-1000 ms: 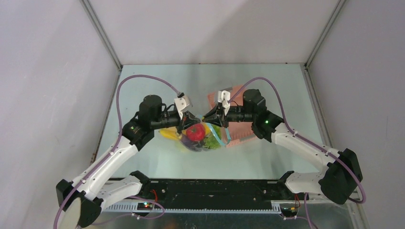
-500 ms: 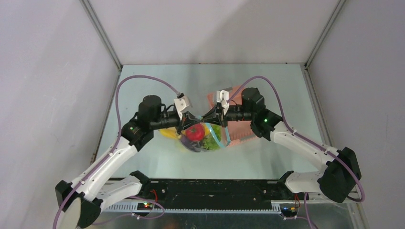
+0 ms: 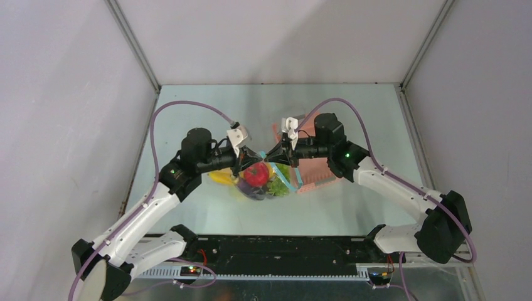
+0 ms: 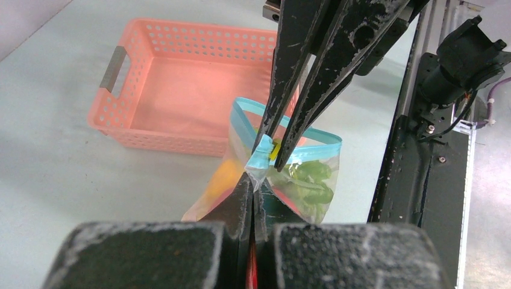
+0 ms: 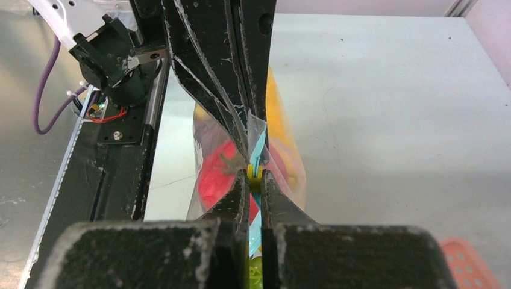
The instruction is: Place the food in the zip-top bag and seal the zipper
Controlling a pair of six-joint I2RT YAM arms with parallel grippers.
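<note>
Tools first, top view: left tool (image 3: 253, 158) and right tool (image 3: 274, 155) point at each other, tips all but meeting over the clear, floppy plastic zip-top bag (image 3: 266, 188). It lies mid-way across the pale grey counter (image 3: 207, 113), just left of the pink perforated plastic basket (image 3: 312, 179). A round red toy fruit (image 3: 254, 174) and leafy green toy pieces (image 3: 276, 185) show through the film, and a yellow toy banana (image 3: 219, 177) shows at the bag's left end. Against a second ago, the right forearm has swung leftward and the gap between the tools has closed; the bag has barely shifted. Reading: loading looks done, and the work is now on the mouth. Both arms reach forward and inward, forearms roughly level, elbows out. Left wrist view: left tool clamped on a fold of the bag's upper edge, film pinched flat. Right tool comes in from above, tips closed on the light blue zipper (image 4: 319, 142) at a small yellow tab (image 4: 275, 149). Beyond them the strip stands open in a loop, so it is not sealed yet. The basket looks empty. Right wrist view: right tool gripping strip and tab, with the left tool's fingers (image 5: 211, 60) just beyond on the same edge. The red fruit and a yellow toy piece (image 5: 278, 114) press against the film below.
</note>
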